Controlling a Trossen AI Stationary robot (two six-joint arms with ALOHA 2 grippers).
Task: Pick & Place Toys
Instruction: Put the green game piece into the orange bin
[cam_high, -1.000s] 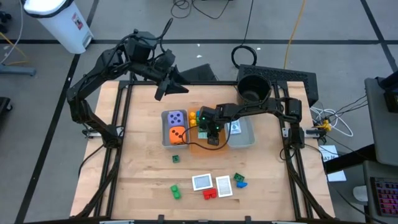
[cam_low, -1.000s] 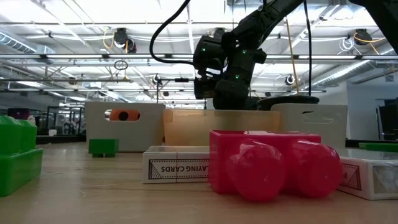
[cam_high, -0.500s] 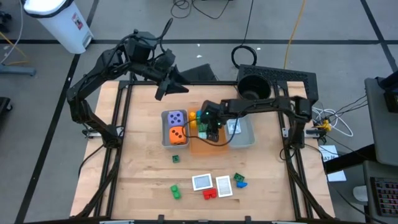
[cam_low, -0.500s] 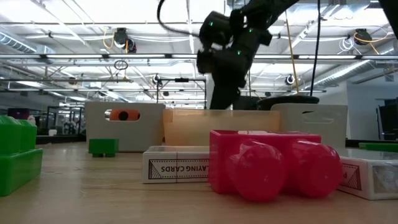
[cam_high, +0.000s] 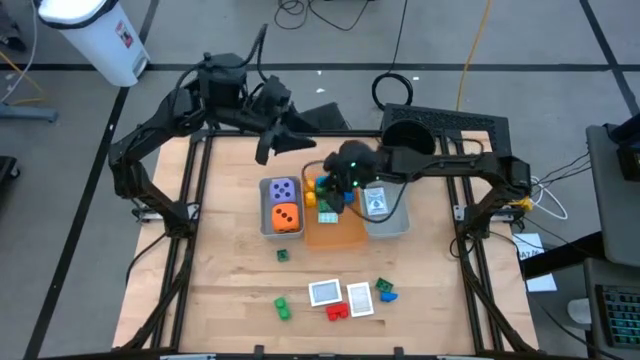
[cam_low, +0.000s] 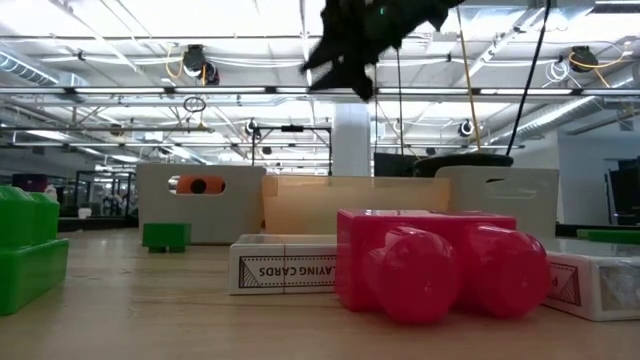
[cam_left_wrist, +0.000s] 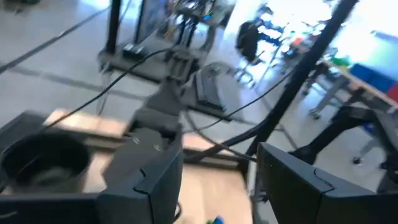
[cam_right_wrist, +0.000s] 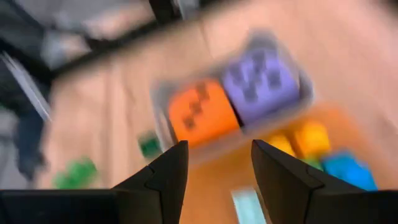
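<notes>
1. I see the purple die (cam_high: 285, 189) and orange die (cam_high: 286, 216) sitting in the grey tray (cam_high: 267, 222) left of frame centre.
2. Yellow, green and blue bricks (cam_high: 324, 196) lie in the orange tray (cam_high: 337, 234); a card (cam_high: 376, 203) lies in the grey tray to the right (cam_high: 400, 221).
3. The right gripper (cam_high: 335, 185) hovers above those bricks, jaws parted and empty.
4. More bricks and cards (cam_high: 342, 296) lie at lower centre on the table (cam_high: 220, 290).
5. The left gripper (cam_high: 268, 152) waits at upper left, jaws parted, holding nothing.
</notes>
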